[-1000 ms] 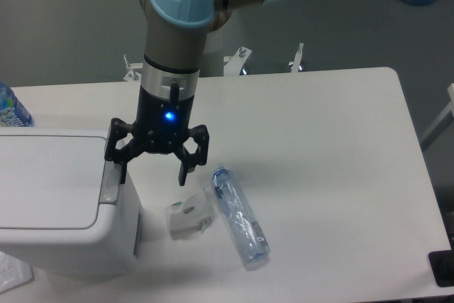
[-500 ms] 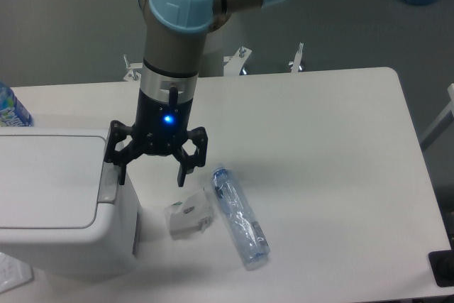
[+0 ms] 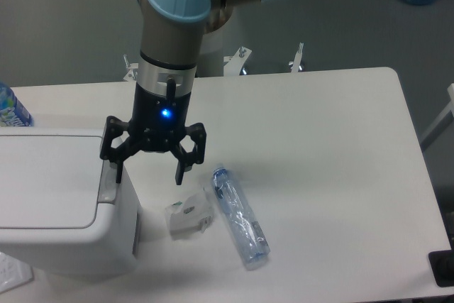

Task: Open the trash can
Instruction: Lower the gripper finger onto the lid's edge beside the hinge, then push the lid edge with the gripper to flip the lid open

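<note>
The trash can [image 3: 60, 200] is a boxy white bin at the table's left front, its flat lid [image 3: 46, 179] down. A small grey push tab [image 3: 108, 182] runs along the lid's right edge. My gripper [image 3: 147, 174] hangs open above the can's right side, pointing down. Its left finger [image 3: 116, 168] stands right over the grey tab, touching or nearly touching it. The right finger [image 3: 181, 168] hangs over bare table, beside the can. Nothing is between the fingers.
A small grey-white wrapper [image 3: 189, 214] lies just right of the can. A clear blue plastic bottle [image 3: 240, 216] lies on its side beyond it. Another bottle [image 3: 10, 108] stands at the left edge behind the can.
The gripper has barely moved, its left finger still over the grey tab. The lid has not moved.
</note>
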`<state>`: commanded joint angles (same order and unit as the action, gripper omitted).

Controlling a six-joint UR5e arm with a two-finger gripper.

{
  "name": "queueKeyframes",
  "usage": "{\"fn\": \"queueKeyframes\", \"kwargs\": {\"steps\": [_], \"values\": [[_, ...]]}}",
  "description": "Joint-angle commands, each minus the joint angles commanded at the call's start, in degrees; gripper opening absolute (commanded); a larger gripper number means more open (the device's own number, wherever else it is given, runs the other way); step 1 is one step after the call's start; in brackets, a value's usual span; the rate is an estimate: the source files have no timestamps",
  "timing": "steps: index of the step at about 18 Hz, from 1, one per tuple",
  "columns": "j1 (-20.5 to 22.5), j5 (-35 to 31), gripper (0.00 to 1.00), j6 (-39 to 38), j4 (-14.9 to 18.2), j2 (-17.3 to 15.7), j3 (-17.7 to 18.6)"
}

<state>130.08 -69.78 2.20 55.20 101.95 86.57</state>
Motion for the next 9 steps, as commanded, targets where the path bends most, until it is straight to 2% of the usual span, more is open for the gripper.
{"fn": "queueKeyframes", "kwargs": {"steps": [9], "values": [[-0.62, -0.44, 1.00, 0.00, 0.09, 0.26, 0.53]]}}
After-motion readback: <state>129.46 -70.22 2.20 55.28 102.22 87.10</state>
